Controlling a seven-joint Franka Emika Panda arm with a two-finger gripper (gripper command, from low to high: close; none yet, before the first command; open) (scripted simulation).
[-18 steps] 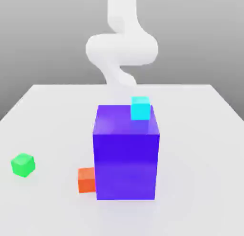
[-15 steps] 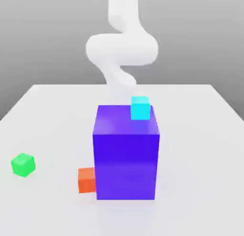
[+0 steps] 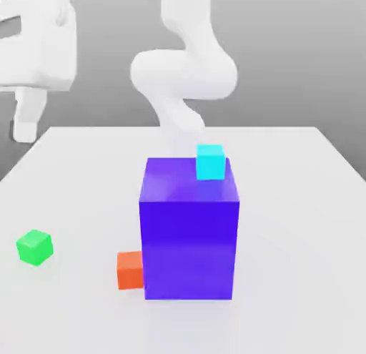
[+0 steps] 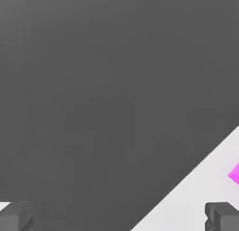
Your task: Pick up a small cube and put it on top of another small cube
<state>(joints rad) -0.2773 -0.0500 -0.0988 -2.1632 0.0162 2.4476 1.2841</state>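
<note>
A: At the exterior view's far left, what differs from the earlier frame?
B: The white two-finger gripper [image 3: 32,95] has come into sight, high above the white table [image 3: 300,202]; the cubes haven't moved.
A: Fingers?
B: Spread wide, holding nothing.
A: Count the cubes.
B: 1 large blue-violet cube [image 3: 189,231], 1 small cyan cube [image 3: 210,162] on top of it, 1 small orange cube [image 3: 130,269] touching its left side, 1 small green cube [image 3: 34,247] near left. In the hand view, 1 small magenta cube [image 4: 235,173] on the table.
</note>
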